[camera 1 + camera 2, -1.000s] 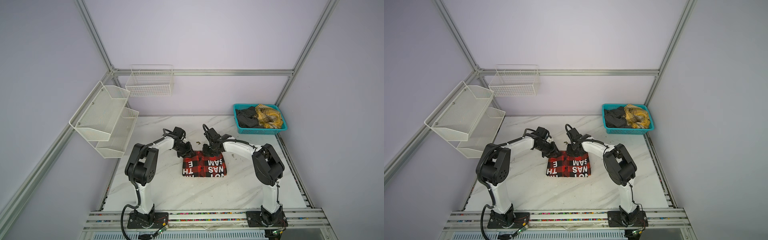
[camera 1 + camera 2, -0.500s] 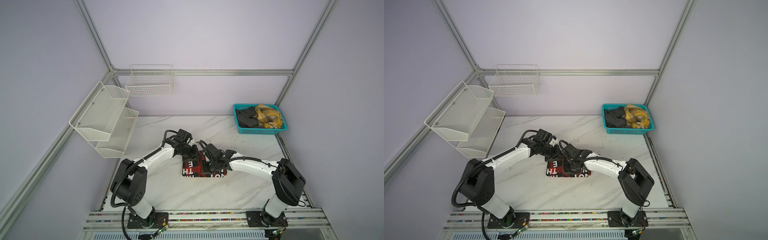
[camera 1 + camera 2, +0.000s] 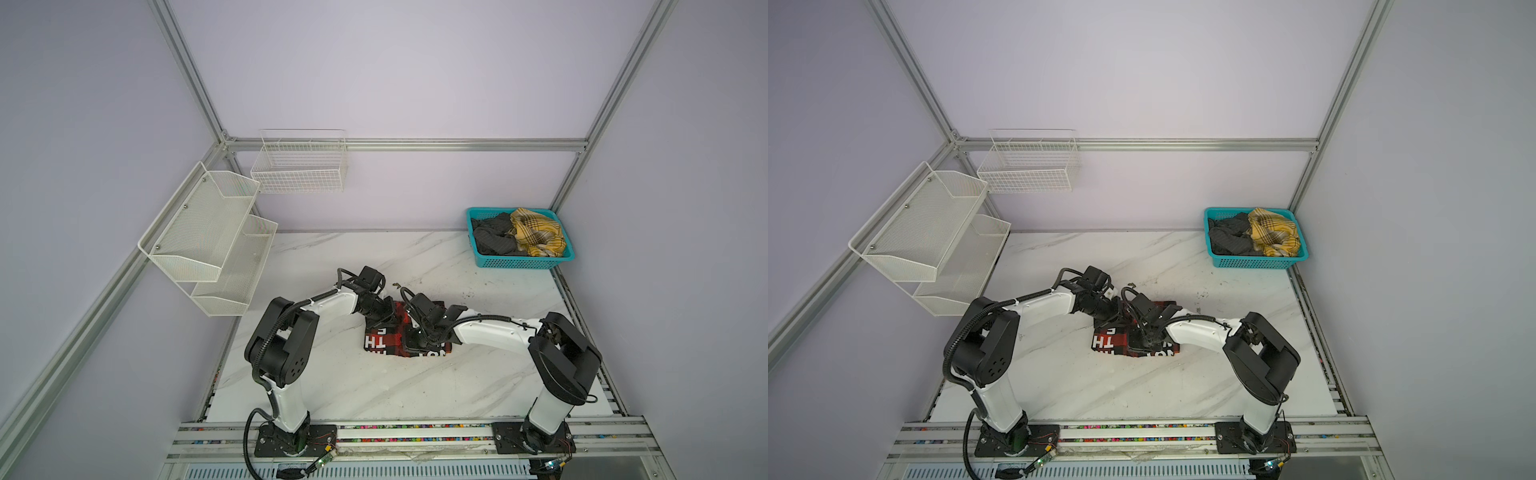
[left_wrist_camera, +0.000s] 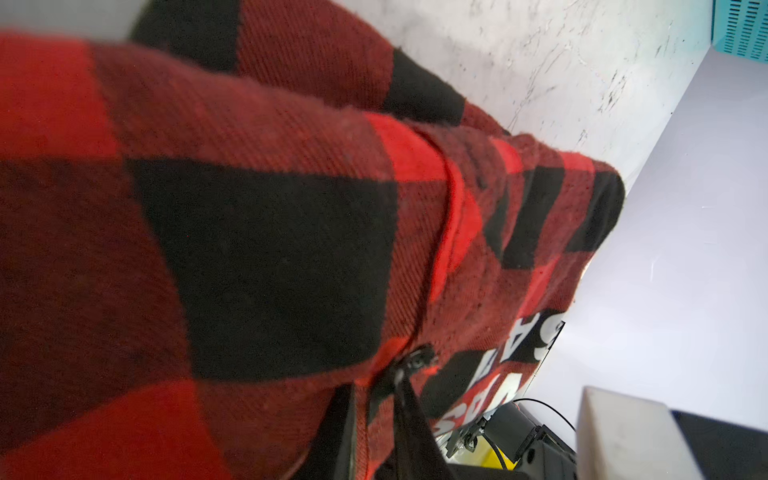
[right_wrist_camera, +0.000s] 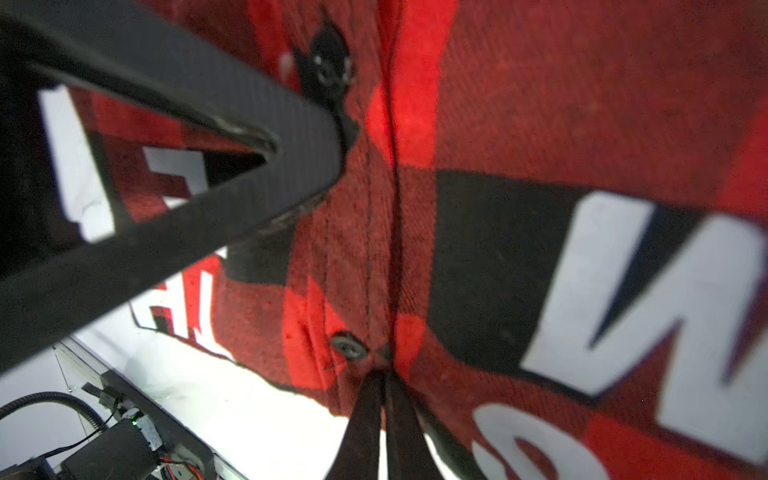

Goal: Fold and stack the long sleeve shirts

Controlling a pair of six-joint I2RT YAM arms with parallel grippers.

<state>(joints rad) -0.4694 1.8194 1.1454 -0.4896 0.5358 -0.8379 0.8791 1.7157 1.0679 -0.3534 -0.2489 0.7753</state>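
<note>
The red-and-black check long sleeve shirt [image 3: 376, 343] [image 3: 1104, 343] with white block letters lies partly folded mid-table, its far part raised. My left gripper [image 3: 384, 320] [image 3: 1116, 318] is shut on a fold of that cloth, which shows pinched between the fingers in the left wrist view [image 4: 374, 386]. My right gripper [image 3: 415, 340] [image 3: 1148, 340] reaches over the shirt and is shut on the button placket [image 5: 384, 374] beside a dark button [image 5: 348, 345]. The left gripper's fingers [image 5: 208, 104] show close by in the right wrist view. Much of the shirt is hidden under both arms.
A teal basket [image 3: 521, 262] [image 3: 1258, 262] at the back right holds a dark garment and a yellow plaid one [image 3: 538, 237]. White wire shelves [image 3: 208, 232] hang on the left wall and a wire basket [image 3: 301, 166] on the back wall. The table [image 3: 374, 390] is white marble.
Both grippers came forward from the shirt's far edge. The left gripper closed on the cloth. The right arm stretched across the shirt.
</note>
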